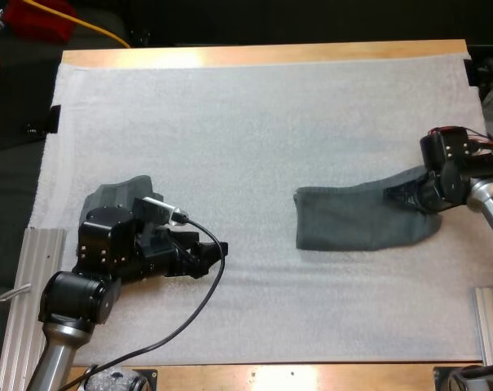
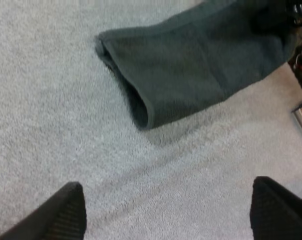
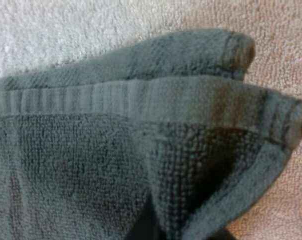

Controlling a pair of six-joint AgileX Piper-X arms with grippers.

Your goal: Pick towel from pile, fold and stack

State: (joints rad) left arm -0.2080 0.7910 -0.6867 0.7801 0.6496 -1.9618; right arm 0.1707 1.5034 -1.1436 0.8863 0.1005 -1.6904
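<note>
Towel (image 1: 352,218) edge facing open mat (image 1: 230,122)

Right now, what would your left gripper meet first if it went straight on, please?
Probably the folded end of the dark grey-green towel, across bare white mat from my open left gripper, though its tilt may reach the mat sooner.

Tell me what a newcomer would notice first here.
A folded dark grey-green towel lies on the white mat, right of centre, with the right gripper at its right end. At the mat's left a second, crumpled dark grey-green towel sits by the left gripper, whose fingers stand open over bare mat.
</note>
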